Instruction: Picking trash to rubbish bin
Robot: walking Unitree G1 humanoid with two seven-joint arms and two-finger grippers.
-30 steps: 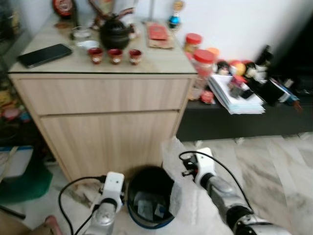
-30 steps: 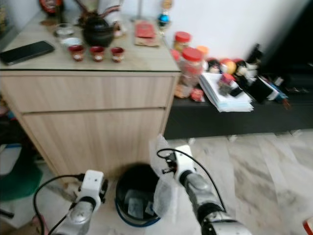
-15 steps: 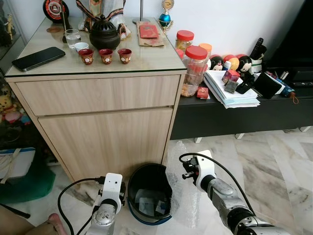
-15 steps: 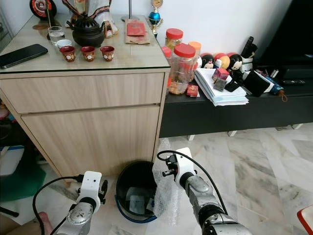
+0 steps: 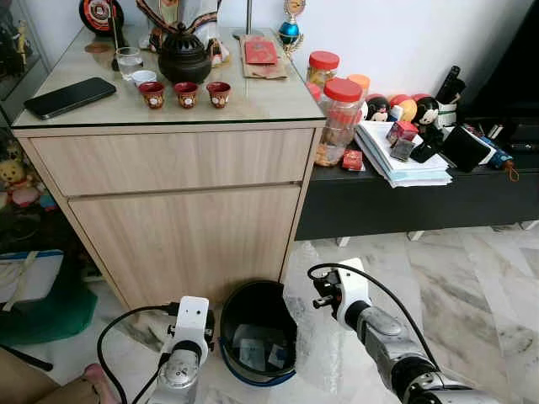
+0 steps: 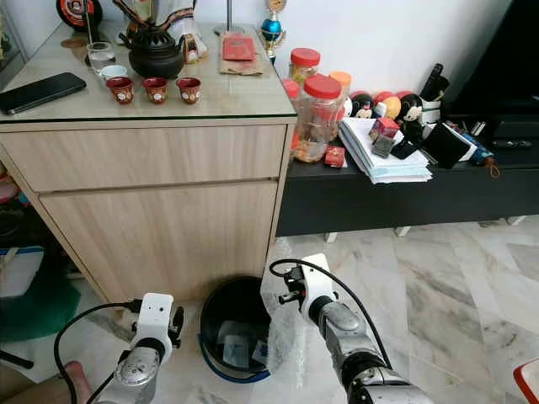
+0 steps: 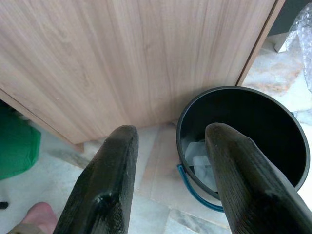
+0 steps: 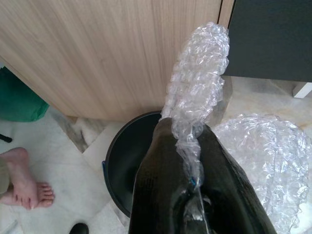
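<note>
Three red cups, one bin

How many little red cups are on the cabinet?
3. They stand in a row on the cabinet top, before the dark pot: left cup, middle cup, right cup.

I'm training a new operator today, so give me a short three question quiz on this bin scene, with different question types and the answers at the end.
1. True or false: the right gripper is shut on the bubble wrap.
2. Multiple choice: where is the rubbish bin? A. on the wooden cabinet; B. on the floor in front of that cabinet; C. on the black TV bench.
3. Fill in: the left gripper is ____ and holds nothing.

Key
1. True: its fingers pinch the sheet beside the bin.
2. B.
3. Open; it hangs beside the bin.
</note>
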